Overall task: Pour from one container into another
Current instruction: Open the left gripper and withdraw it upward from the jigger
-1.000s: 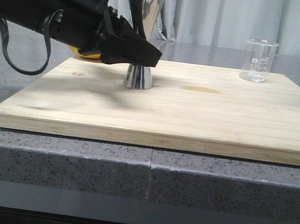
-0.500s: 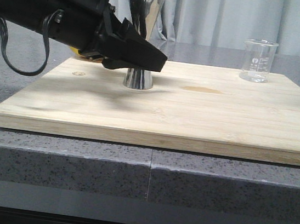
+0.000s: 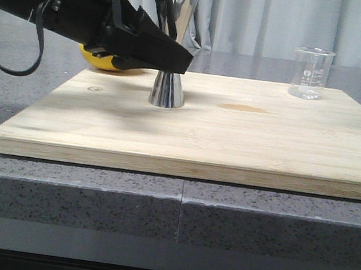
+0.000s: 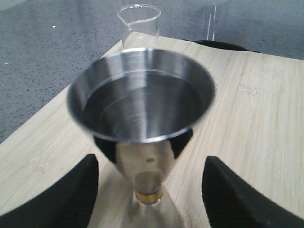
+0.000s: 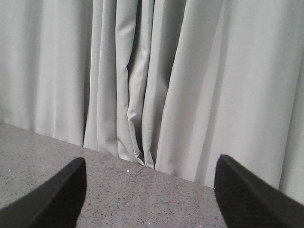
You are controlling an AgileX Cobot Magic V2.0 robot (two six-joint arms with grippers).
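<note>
Risen since a moment ago: left hand [image 3: 177, 60], now level with the jigger's [image 3: 172, 47] waist, arm slanting down from the upper left edge of the picture. Spread wide, either side of the jigger [image 4: 142, 104], gripping nothing. Upright on the board's far left part, that jigger. Beaker [image 3: 310, 73] near the far right corner, well apart. Shown only from the front: yellow object [image 3: 100, 61] behind the arm. Shown only by the left wrist: gold band [image 4: 148, 195]. Right hand [image 5: 152, 194] also wide, facing curtain [image 5: 142, 71].

The left hand [image 3: 177, 58] has lifted slightly beside the jigger [image 3: 171, 47], uncovering more of the yellow object [image 3: 103, 61].
</note>
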